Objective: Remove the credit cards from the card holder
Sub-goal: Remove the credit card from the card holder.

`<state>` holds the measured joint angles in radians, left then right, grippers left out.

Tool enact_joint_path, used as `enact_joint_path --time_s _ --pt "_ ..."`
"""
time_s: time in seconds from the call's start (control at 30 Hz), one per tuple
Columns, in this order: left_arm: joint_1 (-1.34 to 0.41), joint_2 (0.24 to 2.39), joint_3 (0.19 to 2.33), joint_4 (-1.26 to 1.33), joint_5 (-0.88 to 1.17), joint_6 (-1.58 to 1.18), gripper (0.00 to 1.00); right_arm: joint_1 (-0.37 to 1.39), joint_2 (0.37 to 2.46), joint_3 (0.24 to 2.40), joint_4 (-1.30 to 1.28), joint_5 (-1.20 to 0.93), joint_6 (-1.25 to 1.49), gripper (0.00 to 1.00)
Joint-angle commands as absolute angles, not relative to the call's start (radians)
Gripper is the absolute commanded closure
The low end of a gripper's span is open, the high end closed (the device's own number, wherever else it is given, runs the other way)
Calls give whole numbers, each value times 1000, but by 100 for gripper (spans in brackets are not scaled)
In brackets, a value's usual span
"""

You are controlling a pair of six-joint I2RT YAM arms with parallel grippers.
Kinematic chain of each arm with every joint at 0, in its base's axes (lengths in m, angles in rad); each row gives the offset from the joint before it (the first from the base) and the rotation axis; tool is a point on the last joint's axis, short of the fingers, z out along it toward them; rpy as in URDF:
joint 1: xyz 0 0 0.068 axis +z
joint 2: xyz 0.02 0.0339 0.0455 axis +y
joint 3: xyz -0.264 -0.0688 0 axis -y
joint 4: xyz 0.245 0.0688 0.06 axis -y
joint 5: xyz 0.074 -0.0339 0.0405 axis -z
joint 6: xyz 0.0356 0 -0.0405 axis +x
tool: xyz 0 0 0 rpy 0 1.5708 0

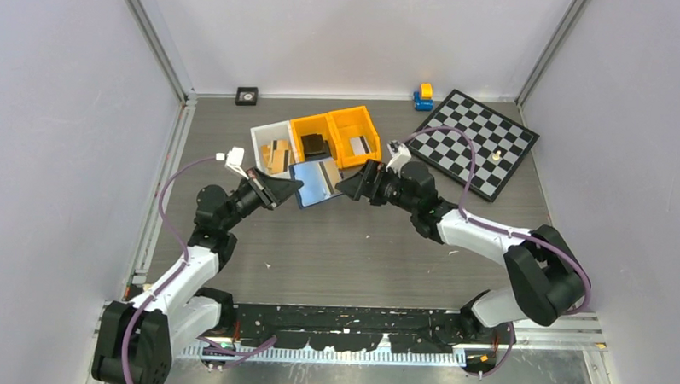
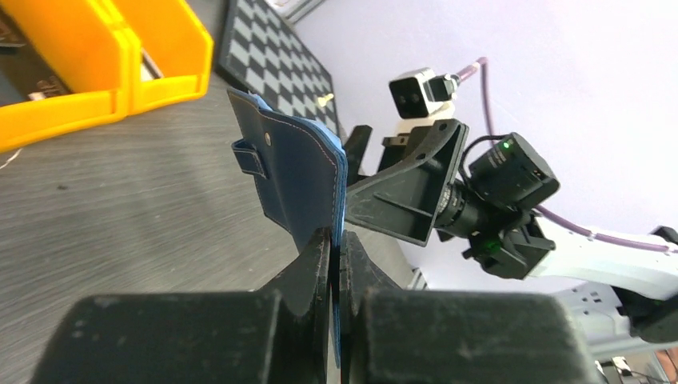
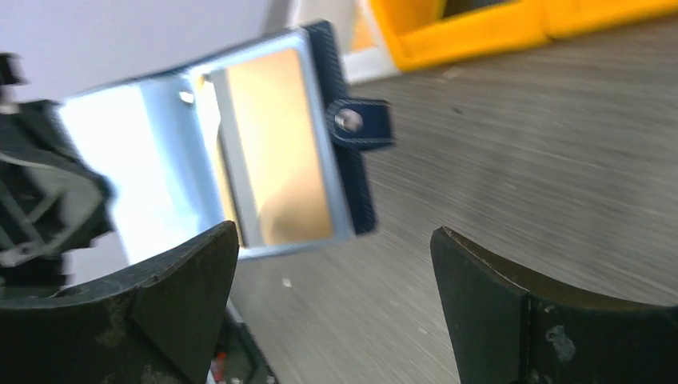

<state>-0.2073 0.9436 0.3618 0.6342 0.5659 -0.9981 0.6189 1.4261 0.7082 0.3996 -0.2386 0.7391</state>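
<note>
The card holder (image 1: 315, 183) is held open above the table, navy outside (image 2: 292, 172) and blue-grey inside (image 3: 160, 160). My left gripper (image 1: 292, 189) is shut on its near edge, the fingertips (image 2: 320, 248) pinching the leather. A tan credit card (image 3: 280, 152) sits in the inner pocket beside the snap tab (image 3: 360, 124). My right gripper (image 1: 347, 186) faces the holder's inside from the right. It is open (image 3: 332, 232) with nothing between its fingers, a short way off the card. I see no dark grey card in the holder.
Behind the holder stand a white bin (image 1: 272, 147) with tan cards and two orange bins (image 1: 312, 123) (image 1: 356, 116), one with a black block. A chessboard (image 1: 479, 141) lies at the back right, a blue-yellow toy (image 1: 423, 96) by the wall.
</note>
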Motion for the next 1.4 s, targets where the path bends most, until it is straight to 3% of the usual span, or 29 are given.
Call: enact_joint_path --time_s 0.0,0.2,0.5,0.63,1.03,1.2,1.37 --pt "-211 941 368 875 638 -1059 100 608 1455 696 732 -391 871 5" --pt "-212 977 362 990 675 -1120 100 535 1522 631 1030 -487 1088 5" --pt "-212 1030 359 1057 691 -1158 100 522 1579 636 1205 -562 1192 6" --pt "-213 1059 359 1068 693 -1155 100 514 1596 628 1279 -576 1239 19" --pt "-212 1069 367 979 671 -1113 100 483 1595 625 1269 -590 1241 72" --pt "-212 1061 375 925 658 -1088 100 483 1554 638 1139 -580 1172 78" --pt "-211 1020 400 688 560 -1002 98 482 1524 634 1075 -558 1134 94"
